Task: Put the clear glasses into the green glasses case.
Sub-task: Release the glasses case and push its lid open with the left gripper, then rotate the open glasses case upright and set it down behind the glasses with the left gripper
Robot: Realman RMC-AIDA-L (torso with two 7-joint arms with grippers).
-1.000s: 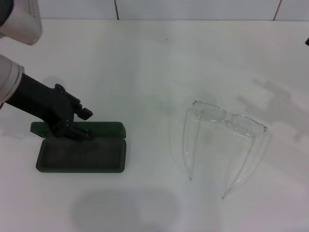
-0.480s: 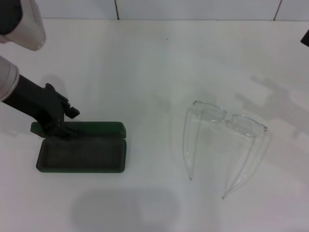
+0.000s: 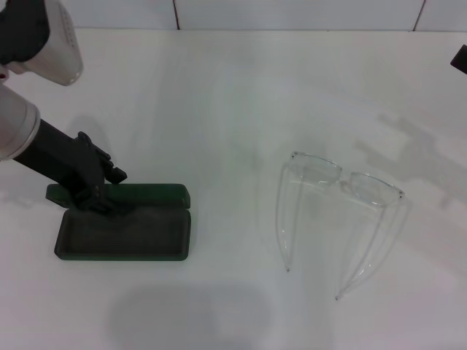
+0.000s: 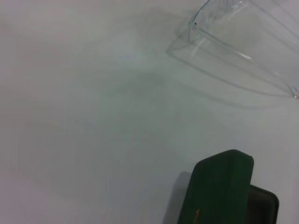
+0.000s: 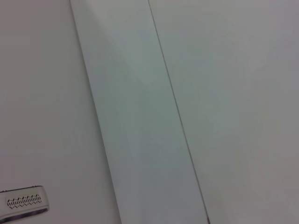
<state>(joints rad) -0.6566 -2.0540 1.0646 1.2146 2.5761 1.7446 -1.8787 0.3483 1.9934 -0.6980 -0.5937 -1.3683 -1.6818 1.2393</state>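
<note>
Green glasses case (image 3: 124,222) lying open at the left of the white table (image 3: 233,95), lid (image 3: 120,193) partly raised on the far side, dark interior facing up. Left gripper (image 3: 109,191) over the lid's left end, nudged slightly rightward from half a second ago; fingers part open. Clear glasses (image 3: 339,219) unmoved, well apart to the right, arms unfolded toward the near edge. Right gripper only a dark sliver at the far right edge (image 3: 460,58), parked.
</note>
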